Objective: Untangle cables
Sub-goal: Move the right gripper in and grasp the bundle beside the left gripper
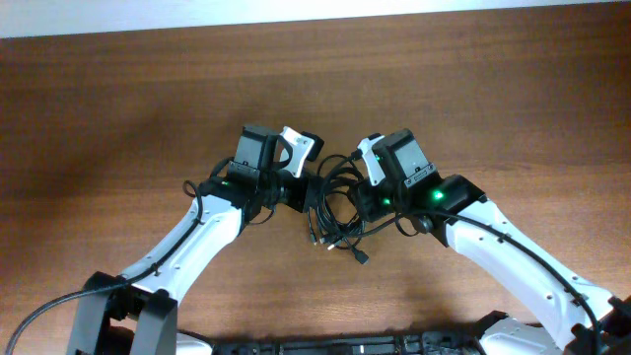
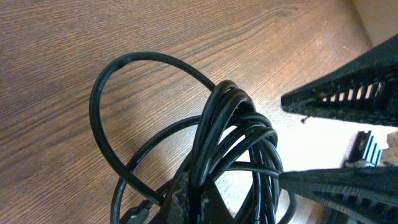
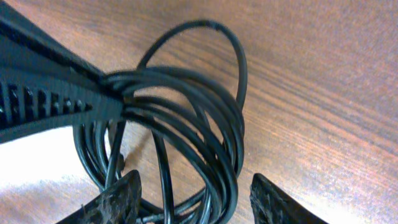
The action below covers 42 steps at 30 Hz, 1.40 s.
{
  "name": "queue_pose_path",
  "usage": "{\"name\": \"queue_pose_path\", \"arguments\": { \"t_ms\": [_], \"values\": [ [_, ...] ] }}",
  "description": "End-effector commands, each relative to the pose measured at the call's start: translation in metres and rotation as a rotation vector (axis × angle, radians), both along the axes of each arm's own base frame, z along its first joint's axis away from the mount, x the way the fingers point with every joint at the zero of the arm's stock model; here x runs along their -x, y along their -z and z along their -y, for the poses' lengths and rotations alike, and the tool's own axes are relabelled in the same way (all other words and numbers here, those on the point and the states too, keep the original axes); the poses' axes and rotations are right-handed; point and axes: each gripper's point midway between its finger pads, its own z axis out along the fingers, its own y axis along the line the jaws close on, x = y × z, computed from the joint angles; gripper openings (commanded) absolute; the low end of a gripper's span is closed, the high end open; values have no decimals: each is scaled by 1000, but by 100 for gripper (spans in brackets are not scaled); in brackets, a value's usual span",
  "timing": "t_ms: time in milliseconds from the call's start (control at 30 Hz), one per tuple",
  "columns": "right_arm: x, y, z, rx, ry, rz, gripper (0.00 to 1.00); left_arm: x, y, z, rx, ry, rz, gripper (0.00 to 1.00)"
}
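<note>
Left pincer (image 2: 193,200): clenched on the cables (image 2: 227,115), coil pinched at its tips. Right pincer (image 3: 199,199): released, fingers astride the same loops. Plug ends (image 1: 360,258) lie behind both pincers.

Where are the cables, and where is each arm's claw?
cables (image 1: 333,209): overhead view, middle of the tangle.
left claw (image 3: 113,102): right wrist view, its tip, clamped on the cables.
right claw (image 3: 194,186): right wrist view, the gap between its open fingertips.
</note>
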Motion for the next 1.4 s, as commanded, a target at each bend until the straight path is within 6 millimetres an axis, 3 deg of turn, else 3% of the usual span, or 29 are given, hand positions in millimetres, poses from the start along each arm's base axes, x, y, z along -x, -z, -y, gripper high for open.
{"name": "queue_pose_path", "arguments": {
  "t_ms": [0,167,267,333,467,600,633,733,800,900,1000,1033,1067,1100,1133,1200,1267,1367],
  "values": [
    [2,-7,-3,-10,-13,0,53,-5,-13,4,25,-2,25,0],
    [5,4,-1,10,-13,-38,47,5,-29,19,135,84,21,0],
    [6,6,-3,4,-18,-45,16,5,-29,19,134,84,19,0],
    [7,6,-4,1,-21,-48,6,5,-29,19,134,84,19,0],
    [8,8,0,18,-14,-55,4,2,-24,14,100,57,19,0],
    [10,12,10,61,20,-72,4,-11,-3,-7,-46,-55,31,0],
    [9,15,20,93,93,-83,4,-15,5,-19,-116,-104,33,0],
    [6,8,27,89,126,-61,4,-19,22,-44,-260,-192,28,0],
    [0,-5,42,71,175,-34,4,-18,25,-49,-286,-204,23,0],
    [-8,-24,102,106,420,5,4,-18,25,-50,-288,-205,21,0],
    [0,-33,177,115,721,-26,4,-18,25,-50,-288,-204,20,0],
    [0,-32,176,49,725,-57,20,-18,25,-50,-288,-204,21,0],
    [1,-32,164,-40,693,-98,42,-18,25,-49,-287,-204,21,0],
    [3,-34,139,-149,573,-143,61,-19,25,-49,-286,-205,24,0],
    [4,-39,114,-212,403,-144,68,-20,24,-49,-283,-206,30,0],
    [8,-37,83,-249,212,-152,70,-20,23,-47,-276,-203,31,0],
    [12,-19,61,-212,115,-193,57,-14,21,-39,-229,-165,9,0],
    [13,9,34,-184,35,-259,57,-2,8,-16,-97,-70,-26,0]
  ]
}}
